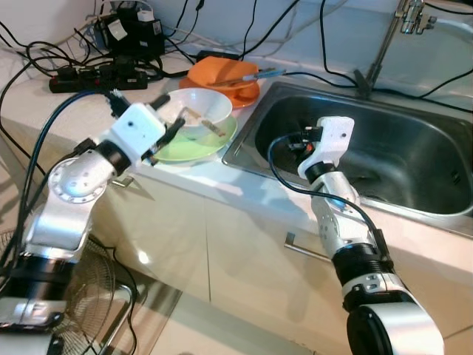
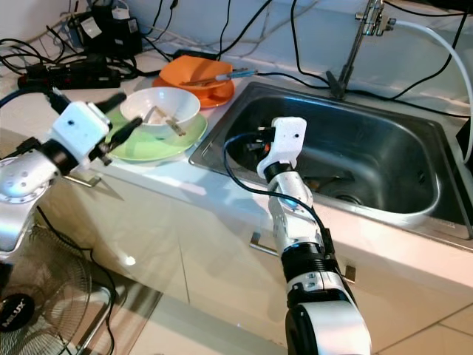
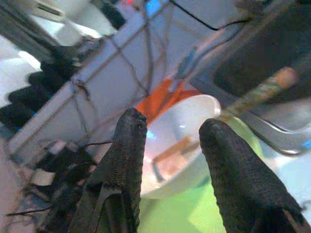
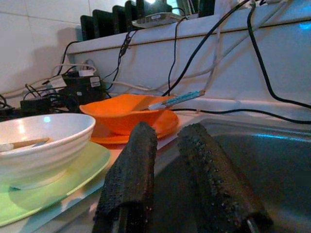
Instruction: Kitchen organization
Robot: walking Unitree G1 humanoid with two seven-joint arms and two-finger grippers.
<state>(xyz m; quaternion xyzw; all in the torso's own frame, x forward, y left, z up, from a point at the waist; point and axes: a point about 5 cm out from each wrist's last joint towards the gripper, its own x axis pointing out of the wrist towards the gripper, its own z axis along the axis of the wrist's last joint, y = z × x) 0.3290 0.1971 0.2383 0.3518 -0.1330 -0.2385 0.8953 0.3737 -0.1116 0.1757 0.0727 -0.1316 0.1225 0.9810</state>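
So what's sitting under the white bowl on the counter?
The white bowl sits on a light green plate, whose rim shows around it. The plate's centre is covered by the bowl. The left gripper hovers open at the plate's near edge.

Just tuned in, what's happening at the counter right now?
The left pincer, open, reaches toward the white bowl, which sits on a green plate with chopsticks lying in it. The right pincer, slightly open and holding nothing, hangs over the sink. Behind sits an orange bowl on an orange plate.
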